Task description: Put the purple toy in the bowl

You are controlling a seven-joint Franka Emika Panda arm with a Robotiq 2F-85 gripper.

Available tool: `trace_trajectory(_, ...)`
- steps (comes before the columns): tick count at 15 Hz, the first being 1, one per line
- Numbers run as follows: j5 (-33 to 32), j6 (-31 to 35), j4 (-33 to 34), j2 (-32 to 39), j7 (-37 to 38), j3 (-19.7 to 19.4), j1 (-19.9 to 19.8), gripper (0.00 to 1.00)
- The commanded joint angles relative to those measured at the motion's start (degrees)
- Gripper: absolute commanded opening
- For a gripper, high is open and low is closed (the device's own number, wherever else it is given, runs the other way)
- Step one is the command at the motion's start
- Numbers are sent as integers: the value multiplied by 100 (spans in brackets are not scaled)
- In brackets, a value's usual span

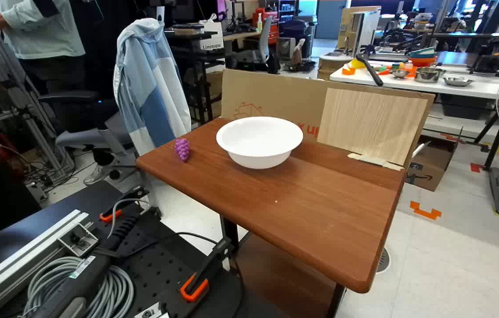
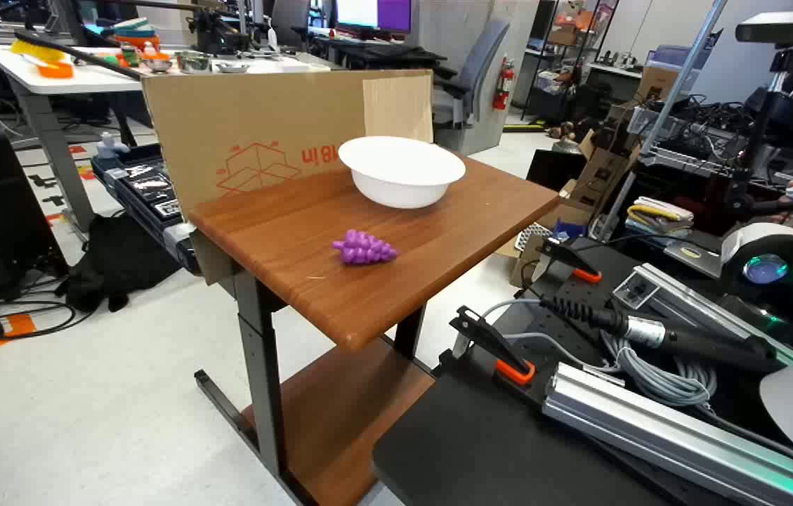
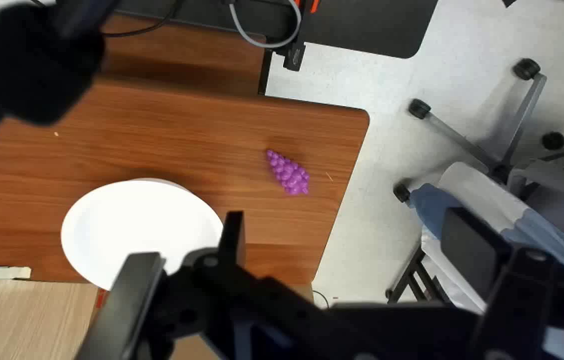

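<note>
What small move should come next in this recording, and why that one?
Probably shift the open hand across toward the purple toy, before any lowering. In the wrist view the fingers stand apart, and the toy shows outside the gap between them; both exterior views show it on the brown table, apart from the white bowl.

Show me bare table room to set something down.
Widest: the brown table between the white bowl, wood-grain panel and the end away from the purple toy, barring a pale speck. Narrower: between toy and bowl. Crowded: the black bench, with clamps and coiled cable.
</note>
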Motion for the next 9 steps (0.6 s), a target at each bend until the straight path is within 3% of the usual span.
trace_trajectory(1,16,-22,16,2,-12,18,-21,100)
trace_trajectory(7,16,-22,16,2,-12,18,-21,100)
trace_trajectory(9,-320,-352,271,274,-636,-55,107,100)
